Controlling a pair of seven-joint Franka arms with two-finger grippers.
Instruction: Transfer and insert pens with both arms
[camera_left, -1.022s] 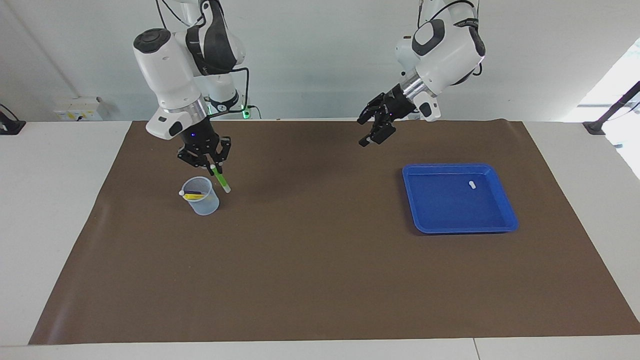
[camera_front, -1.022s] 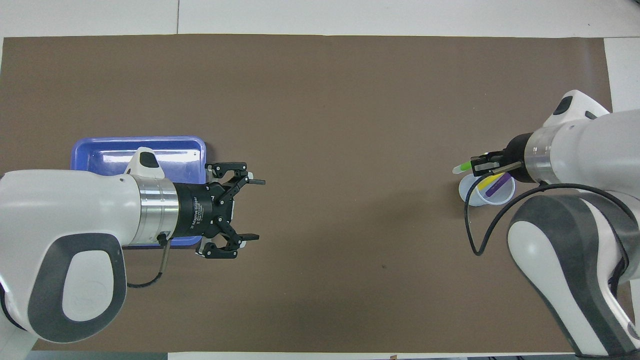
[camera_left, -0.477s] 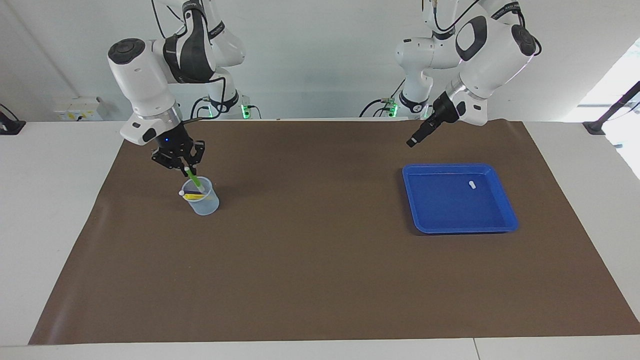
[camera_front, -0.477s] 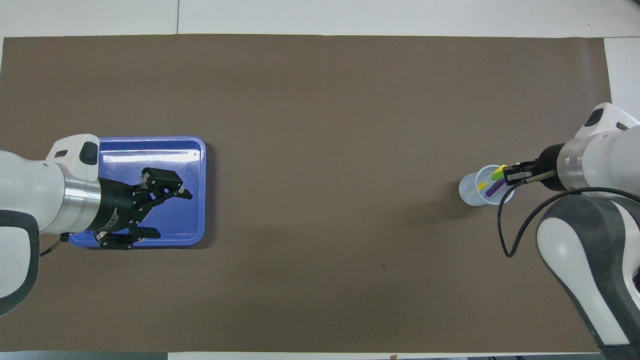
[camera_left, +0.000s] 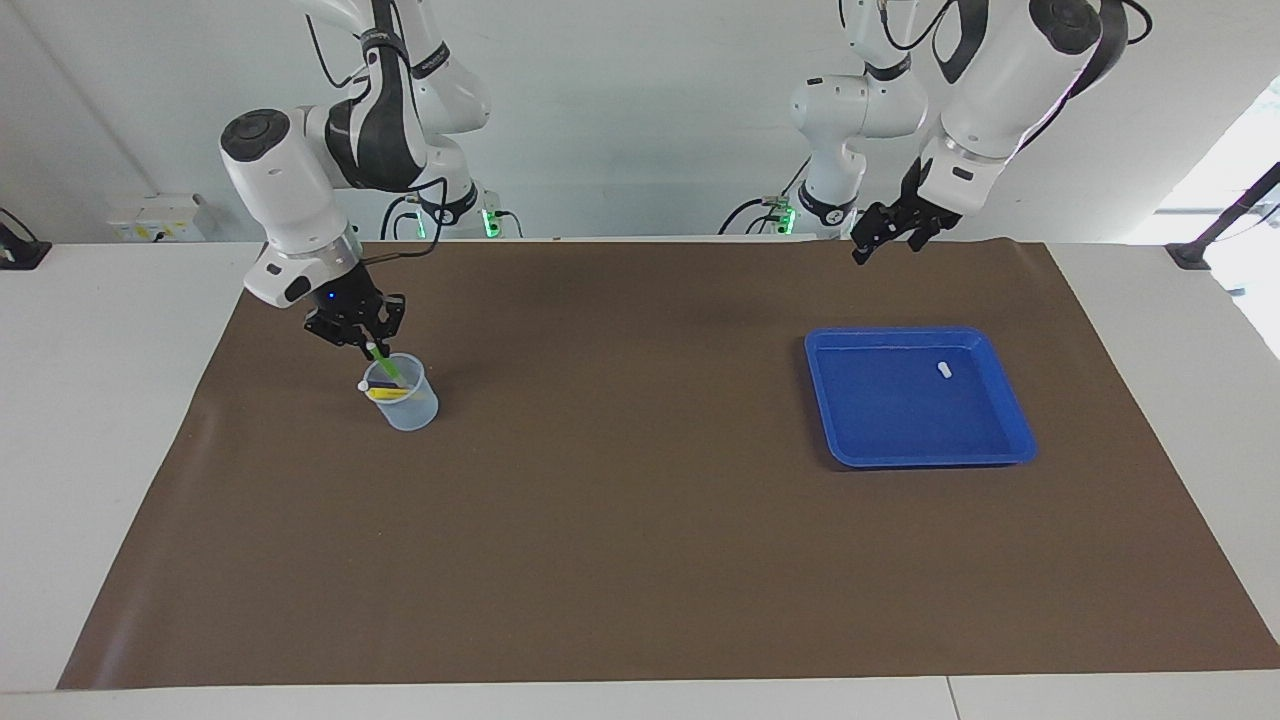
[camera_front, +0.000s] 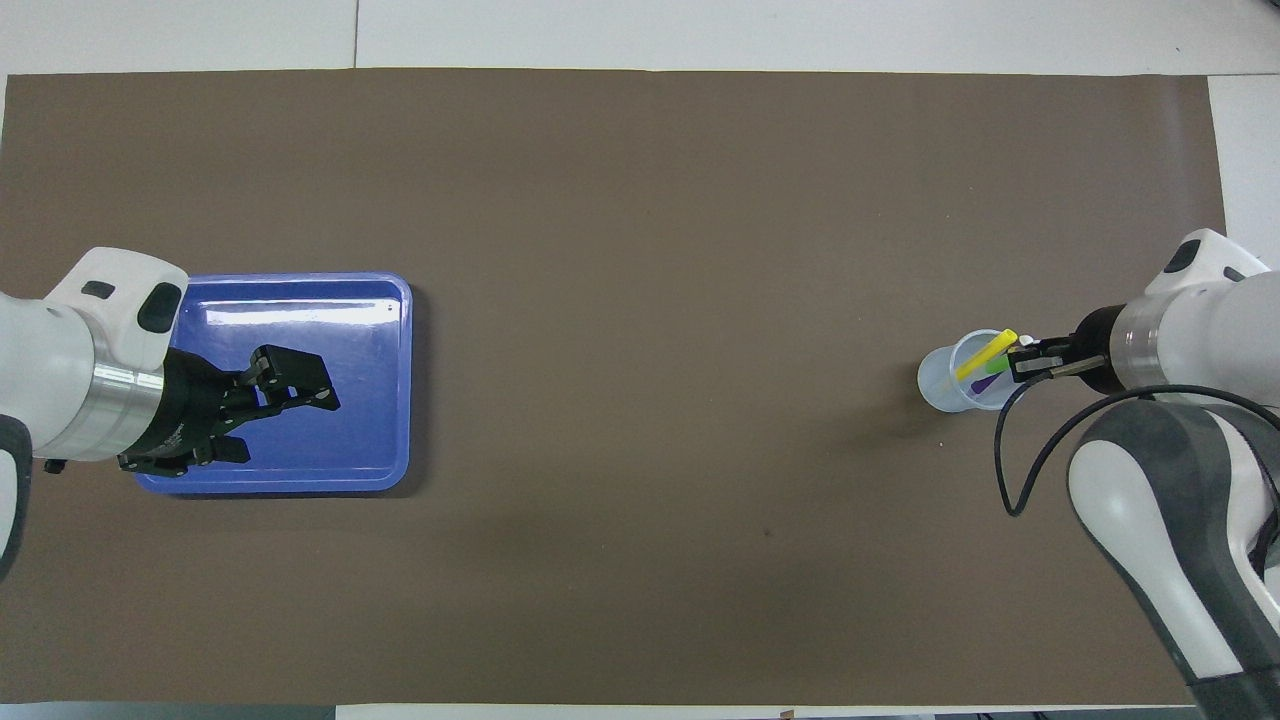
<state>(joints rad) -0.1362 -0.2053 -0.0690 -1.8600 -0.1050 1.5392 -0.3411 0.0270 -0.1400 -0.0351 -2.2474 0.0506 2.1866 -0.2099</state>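
A clear plastic cup (camera_left: 408, 400) stands on the brown mat toward the right arm's end; it also shows in the overhead view (camera_front: 942, 385). The yellow pen (camera_front: 985, 355) and the purple pen (camera_front: 982, 386) lean inside it. My right gripper (camera_left: 366, 344) is just above the cup's rim, shut on the green pen (camera_left: 385, 366), whose lower end is inside the cup. The right gripper (camera_front: 1018, 362) also shows in the overhead view. My left gripper (camera_left: 885, 248) is open and empty, raised high; in the overhead view the left gripper (camera_front: 290, 428) is over the blue tray (camera_front: 365, 300).
The blue tray (camera_left: 1010, 440) lies toward the left arm's end and holds a tiny white capsule (camera_left: 944, 369). The brown mat (camera_left: 640, 520) covers most of the white table. The bases of my two arms (camera_left: 845, 120), with green lights, stand at the robots' edge.
The right gripper swung the green pen from beside the cup to over it and lowered its tip inside. The left arm pulled back from the table's middle and rose.
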